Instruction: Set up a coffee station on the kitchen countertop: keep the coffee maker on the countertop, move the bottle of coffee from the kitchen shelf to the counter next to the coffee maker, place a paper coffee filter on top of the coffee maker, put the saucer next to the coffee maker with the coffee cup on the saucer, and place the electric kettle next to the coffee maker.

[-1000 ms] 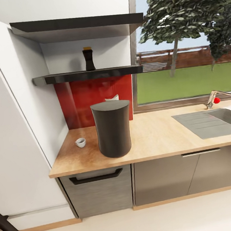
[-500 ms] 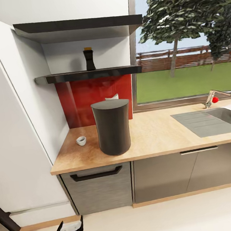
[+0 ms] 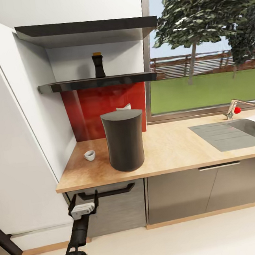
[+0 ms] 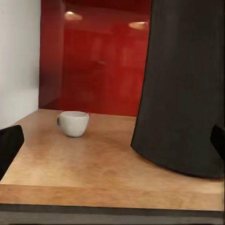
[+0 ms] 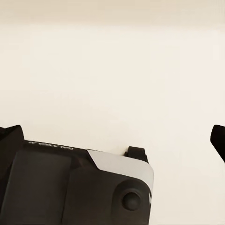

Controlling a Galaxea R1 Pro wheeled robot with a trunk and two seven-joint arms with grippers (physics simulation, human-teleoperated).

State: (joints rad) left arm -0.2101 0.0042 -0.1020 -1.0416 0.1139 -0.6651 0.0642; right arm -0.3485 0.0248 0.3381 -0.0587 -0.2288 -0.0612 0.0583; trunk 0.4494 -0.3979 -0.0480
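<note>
Coffee maker [image 3: 124, 139] upright on the countertop [image 3: 177, 149], near its left end, in front of the red panel [image 3: 89, 108]. Coffee cup [image 3: 89, 156] at about nine o'clock from the coffee maker, standing on the wood and apart from it, close to the white wall; in the left wrist view the same cup [image 4: 73, 123] beside the dark body of the coffee maker [image 4: 183, 89]. White tip of something [image 3: 124, 107] peeking over the coffee maker's top at twelve o'clock, too hidden to name. Bottle of coffee [image 3: 98, 65] higher at twelve o'clock, upright on the lower kitchen shelf [image 3: 98, 82]. Sink [image 3: 235, 133] and tap [image 3: 236, 109] well away at three o'clock. Left gripper [image 3: 84, 203] at seven o'clock from the coffee maker, below the counter edge, in front of the drawer handle [image 3: 106, 193], fingers spread wide and holding nothing. Right gripper [image 5: 112, 136] over pale floor, dark fingertips at both edges of the right wrist view, likewise spread apart with nothing between them.
</note>
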